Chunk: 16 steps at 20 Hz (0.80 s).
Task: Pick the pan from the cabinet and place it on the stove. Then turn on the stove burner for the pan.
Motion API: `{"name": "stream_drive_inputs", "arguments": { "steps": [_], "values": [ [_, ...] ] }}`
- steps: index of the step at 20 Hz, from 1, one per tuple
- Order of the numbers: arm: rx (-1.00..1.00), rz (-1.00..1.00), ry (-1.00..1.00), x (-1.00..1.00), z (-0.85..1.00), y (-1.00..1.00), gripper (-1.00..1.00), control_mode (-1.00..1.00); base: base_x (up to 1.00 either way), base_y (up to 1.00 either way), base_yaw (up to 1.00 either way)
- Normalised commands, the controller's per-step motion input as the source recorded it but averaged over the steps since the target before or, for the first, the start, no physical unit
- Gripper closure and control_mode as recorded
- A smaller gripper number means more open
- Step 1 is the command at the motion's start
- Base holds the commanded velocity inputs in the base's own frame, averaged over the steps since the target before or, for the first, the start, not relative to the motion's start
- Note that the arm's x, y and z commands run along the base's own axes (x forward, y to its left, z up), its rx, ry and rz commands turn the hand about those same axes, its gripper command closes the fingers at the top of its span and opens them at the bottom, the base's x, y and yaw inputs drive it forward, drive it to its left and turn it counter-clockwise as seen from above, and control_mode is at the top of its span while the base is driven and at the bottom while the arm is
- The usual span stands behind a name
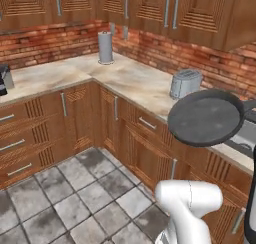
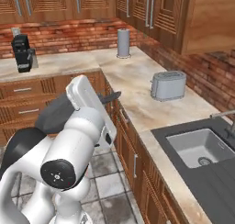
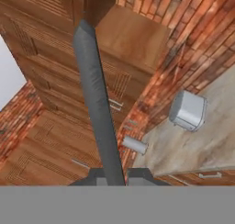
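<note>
1. This is a home kitchen, rendered rather than filmed. An L-shaped beige stone table (image 2: 137, 87) runs along two walls, and everything below is placed against it.
2. Under the table sit reddish-brown wooden drawers (image 1: 22, 138) and doors with short metal handles.
3. Above it hangs a wall cabinet (image 1: 195, 10) of the same wood with long grey bar handles, over a red brick backsplash (image 1: 50, 43).
4. On the table stand a silver toaster (image 2: 168, 85), a paper towel roll (image 2: 123, 43) in the corner and a black coffee machine (image 2: 22, 53).
5. A dark sink (image 2: 202, 147) is set into the table's far right.
6. Grey stone floor tiles (image 1: 75, 198) lie before it.
</note>
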Motion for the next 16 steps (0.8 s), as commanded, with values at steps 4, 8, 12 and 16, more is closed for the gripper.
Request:
{"name": "stream_drive_inputs", "arguments": {
  "steps": [4, 8, 12, 16],
  "values": [
    [0.0, 0.0, 0.0, 0.0, 0.0, 0.0, 1.0, 1.0, -0.02, 0.01, 0.6],
    [0.0, 0.0, 0.0, 0.0, 0.0, 0.0, 1.0, 1.0, -0.01, 0.03, 0.61],
    [0.0, 0.0, 0.0, 0.0, 0.0, 0.0, 1.0, 1.0, -0.02, 0.04, 0.61],
    [0.0, 0.0, 0.0, 0.0, 0.0, 0.0, 1.0, 1.0, -0.04, 0.06, 0.61]
  ]
}}
